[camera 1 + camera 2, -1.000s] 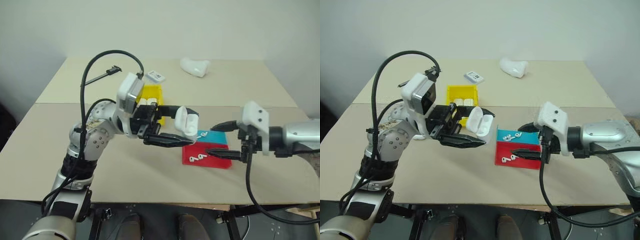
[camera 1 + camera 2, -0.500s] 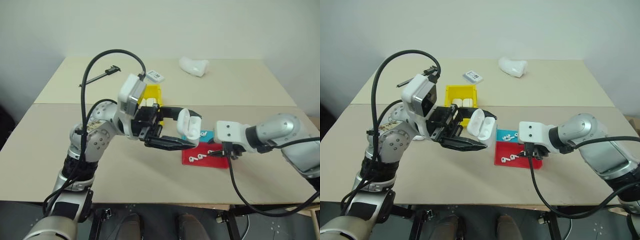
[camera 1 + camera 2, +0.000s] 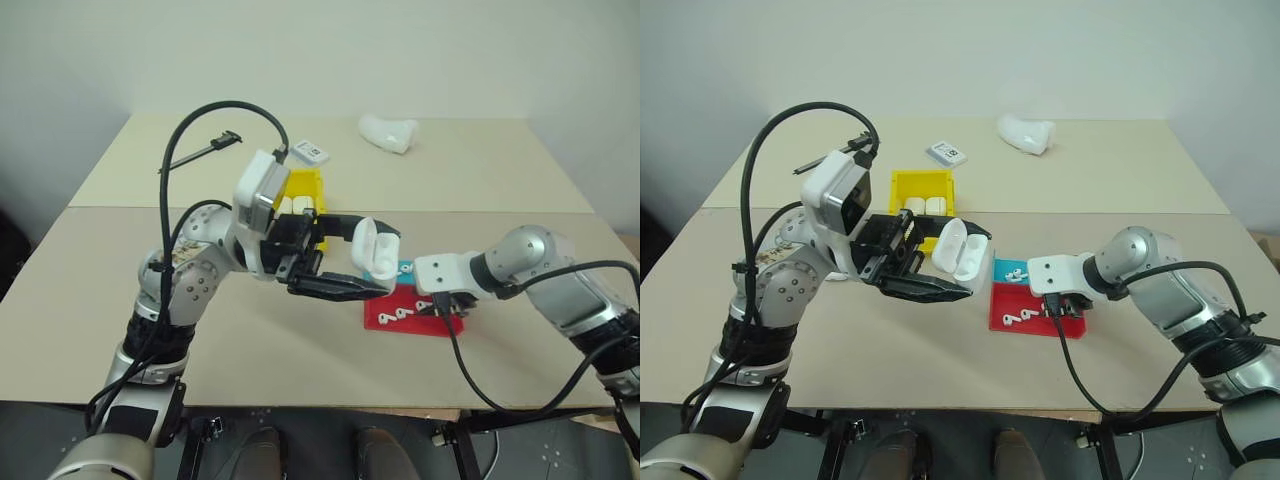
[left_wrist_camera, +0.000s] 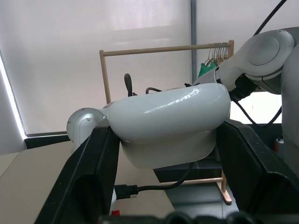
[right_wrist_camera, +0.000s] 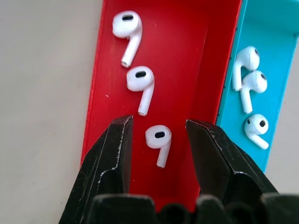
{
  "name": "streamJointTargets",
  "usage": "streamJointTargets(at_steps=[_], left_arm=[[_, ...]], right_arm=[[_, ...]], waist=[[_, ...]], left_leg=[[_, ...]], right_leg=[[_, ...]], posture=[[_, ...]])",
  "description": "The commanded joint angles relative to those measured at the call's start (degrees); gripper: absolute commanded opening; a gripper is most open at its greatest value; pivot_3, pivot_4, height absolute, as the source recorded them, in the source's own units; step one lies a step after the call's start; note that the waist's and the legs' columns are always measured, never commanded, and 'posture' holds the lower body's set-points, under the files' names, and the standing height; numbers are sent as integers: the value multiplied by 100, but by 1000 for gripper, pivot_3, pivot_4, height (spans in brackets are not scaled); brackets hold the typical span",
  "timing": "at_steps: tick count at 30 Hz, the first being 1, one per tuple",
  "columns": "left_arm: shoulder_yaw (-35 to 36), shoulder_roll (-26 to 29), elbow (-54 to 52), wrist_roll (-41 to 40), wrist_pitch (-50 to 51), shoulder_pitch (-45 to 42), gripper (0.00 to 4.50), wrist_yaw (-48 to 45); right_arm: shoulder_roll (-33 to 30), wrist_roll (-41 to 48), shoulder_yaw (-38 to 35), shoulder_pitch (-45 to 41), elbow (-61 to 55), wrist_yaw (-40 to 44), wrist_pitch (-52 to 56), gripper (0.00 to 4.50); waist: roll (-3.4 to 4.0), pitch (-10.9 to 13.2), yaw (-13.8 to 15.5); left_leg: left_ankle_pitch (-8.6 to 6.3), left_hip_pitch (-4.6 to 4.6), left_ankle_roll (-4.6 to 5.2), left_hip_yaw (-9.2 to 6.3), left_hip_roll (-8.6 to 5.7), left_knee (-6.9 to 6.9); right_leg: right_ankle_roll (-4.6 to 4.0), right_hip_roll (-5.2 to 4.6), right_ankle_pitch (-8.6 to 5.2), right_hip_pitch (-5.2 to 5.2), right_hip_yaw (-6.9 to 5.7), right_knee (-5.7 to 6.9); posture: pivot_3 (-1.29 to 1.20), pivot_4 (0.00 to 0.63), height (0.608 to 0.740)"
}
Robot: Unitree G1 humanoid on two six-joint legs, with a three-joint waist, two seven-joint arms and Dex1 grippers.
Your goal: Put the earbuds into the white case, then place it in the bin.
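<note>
While our left gripper (image 3: 930,285) stays clamped on the white case (image 3: 962,250), lid hinged open above the table (image 3: 1140,180), the head views show our right gripper (image 3: 1065,305) has swung down from beside the trays to just over the red tray (image 3: 1040,325). That tells us we are about to pick an earbud. Behind, the bin (image 3: 902,185) holds a couple of white cases, and a labelled box (image 3: 947,154) and a lumpy white object (image 3: 1028,133) lie farther back.

From the left wrist, we see the case (image 4: 168,123) pinched between both fingers (image 4: 88,177), its rounded underside facing us.

From the right wrist, our fingers (image 5: 110,161) stand part-open with nothing held, straddling one of the earbuds (image 5: 159,142) without touching it. The red tray (image 5: 196,70) holds three earbuds; the teal tray (image 5: 275,46) beside it holds three more.
</note>
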Motion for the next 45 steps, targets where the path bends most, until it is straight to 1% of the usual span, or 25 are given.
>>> streamJointTargets(at_steps=[1,8,18,21,24,32,35,37,38,40,41,44,45], left_arm=[[136,2,-258,-73,-9,6,2882,56],[172,21,-374,-90,23,70,2882,143],[204,34,-481,-130,45,121,2882,221],[211,36,-509,-157,55,125,2882,243],[220,45,-509,-180,59,122,2882,245],[219,49,-486,-215,68,98,2882,234],[216,45,-439,-217,74,78,2882,212],[214,43,-422,-214,74,69,2882,203],[208,40,-381,-196,66,56,2882,184],[190,32,-297,-155,40,37,2882,130],[187,29,-273,-143,31,33,2882,112],[160,12,-160,-109,40,-36,2882,71],[155,14,-131,-102,50,-55,2882,62]], right_arm=[[75,-277,-45,-147,197,56,-266,2215],[229,-579,-51,-107,527,105,-509,2215],[265,-670,-93,-61,619,232,-674,2215],[264,-702,-83,-27,624,230,-700,1595],[280,-744,-76,-8,640,219,-712,656],[277,-760,-198,115,566,144,-607,608],[214,-235,-762,245,57,174,-6,608],[196,-40,-992,320,-174,181,272,608],[209,281,-1344,434,-433,120,564,608],[380,1113,-2407,759,-1068,-181,1351,608],[439,1391,-2762,884,-1293,-311,1609,608],[1018,2603,-4312,1211,-2089,-992,2483,608],[1163,2918,-4652,1260,-2288,-1187,2720,608]], waist=[[0,0,-1],[1,0,-6],[1,-1,-5],[1,0,-3],[1,-1,-4],[1,-1,-2],[1,0,1],[1,0,4],[1,0,5],[1,0,10],[1,0,15],[1,0,29],[1,0,33]], left_leg=[[0,0,0,1,0,0],[0,3,0,1,1,0],[0,18,0,4,1,0],[0,17,0,4,1,0],[0,18,0,4,1,0],[0,21,0,4,1,0],[0,18,0,4,1,0],[0,11,-1,2,1,0],[0,8,-1,0,1,0],[0,7,-1,-2,2,0],[0,5,-1,-5,2,0],[0,6,-1,-10,3,0],[0,9,-1,-11,3,1]], right_leg=[[0,0,0,0,0,0],[0,0,0,1,1,2],[0,0,0,14,1,3],[0,0,0,13,1,3],[0,0,0,13,1,3],[0,0,0,17,1,3],[0,0,0,14,1,3],[0,0,0,6,3,4],[0,0,0,5,3,4],[0,0,0,4,3,3],[0,0,0,4,2,3],[0,0,0,9,-1,2],[0,-1,0,11,1,3]], posture=[[0,150,740],[0,150,740],[0,150,740],[0,150,740],[0,150,740],[0,150,740],[0,150,740],[0,150,740],[0,150,740],[0,150,740],[0,150,740],[0,150,740],[0,150,740]])
